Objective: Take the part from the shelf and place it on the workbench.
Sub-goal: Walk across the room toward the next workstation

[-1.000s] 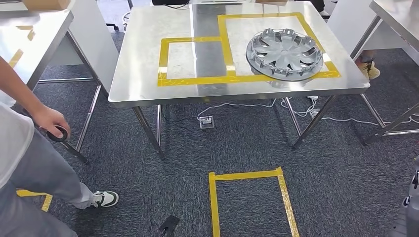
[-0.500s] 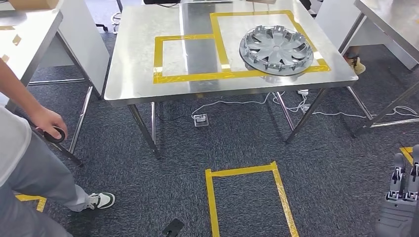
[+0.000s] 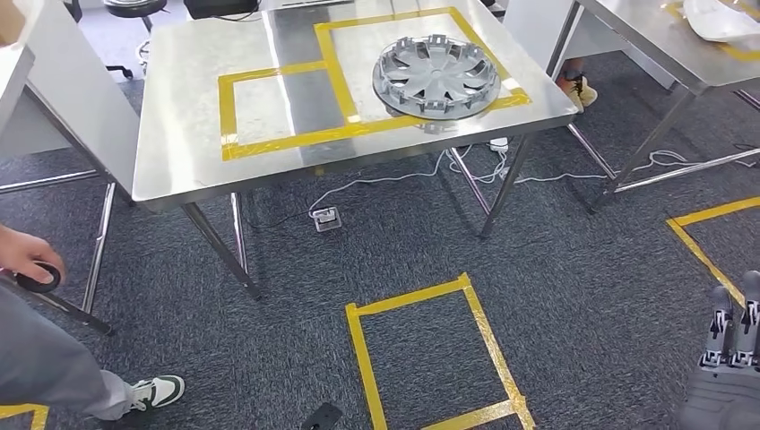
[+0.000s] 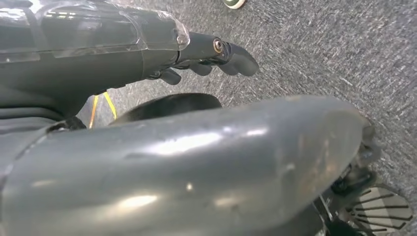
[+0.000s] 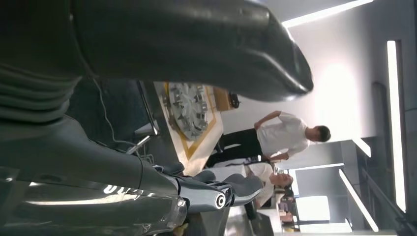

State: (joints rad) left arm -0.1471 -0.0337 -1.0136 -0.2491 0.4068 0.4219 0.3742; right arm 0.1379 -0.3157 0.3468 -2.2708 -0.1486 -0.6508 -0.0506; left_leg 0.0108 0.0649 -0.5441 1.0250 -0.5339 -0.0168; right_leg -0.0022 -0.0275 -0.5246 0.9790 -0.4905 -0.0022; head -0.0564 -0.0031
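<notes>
A silver hubcap [image 3: 436, 75] lies flat on the steel workbench [image 3: 179, 152], inside the larger yellow-taped rectangle at its right side. The right wrist view catches the same hubcap [image 5: 189, 105] from afar. My right hand [image 3: 730, 358] hangs at the lower right corner of the head view, far from the bench, fingers straight and holding nothing. In the left wrist view my left hand [image 4: 216, 54] hangs over the carpet with its fingers stretched out and nothing in them.
A person [image 3: 36, 358] stands at the left holding a black tape roll [image 3: 36, 278]. A yellow tape square [image 3: 430, 358] marks the carpet ahead. Cables and a power strip [image 3: 326, 219] lie under the bench. Another steel table [image 3: 645, 36] stands at the right. Two people [image 5: 280, 137] stand beyond the bench.
The whole picture has slid left as the camera turned right, bringing the right-hand table and more floor tape into view. My right hand came up into the lower right corner. The hubcap has not moved.
</notes>
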